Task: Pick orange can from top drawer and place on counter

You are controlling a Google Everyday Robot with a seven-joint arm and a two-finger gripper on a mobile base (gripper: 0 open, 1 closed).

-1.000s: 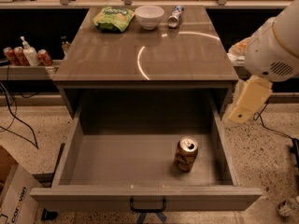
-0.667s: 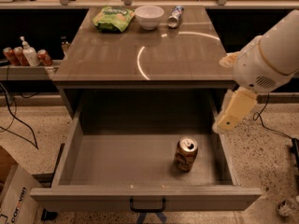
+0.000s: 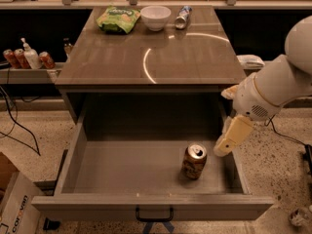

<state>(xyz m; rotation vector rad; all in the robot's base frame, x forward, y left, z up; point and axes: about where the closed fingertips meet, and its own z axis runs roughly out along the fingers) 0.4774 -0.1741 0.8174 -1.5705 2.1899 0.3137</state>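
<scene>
- In the middle of the view, the counter [image 3: 122, 65] fills the upper half; it is a glossy grey-brown top with a bright curved reflection across it.
- Below it, the top drawer [image 3: 126, 172] is pulled fully out, showing its flat grey floor, with its front panel nearest the camera.
- The white robot arm [image 3: 275, 84] comes in from the picture's right edge and bends down over the drawer's right side wall.
- A cardboard box [image 3: 12, 204] sits on the speckled floor at the lower left corner, partly cut off.
- The gripper [image 3: 225, 146], a pale cream piece at the arm's end, hangs tilted just inside the drawer's right wall. It is near the orange can, up and to its right, and not touching it. It is open.
- A green snack bag [image 3: 118, 18] lies at the counter's far edge, with a white bowl [image 3: 156, 17] just beside it.
- The orange can [image 3: 194, 162] stands upright on the drawer floor, right of centre and toward the front, with its silver top showing.
- A blue-and-silver can [image 3: 183, 16] lies on its side near the bowl.
- On a low side shelf at the left are red cans [image 3: 14, 58] and a pump bottle [image 3: 31, 56].
- A small black handle [image 3: 154, 214] is on the drawer's front panel.
</scene>
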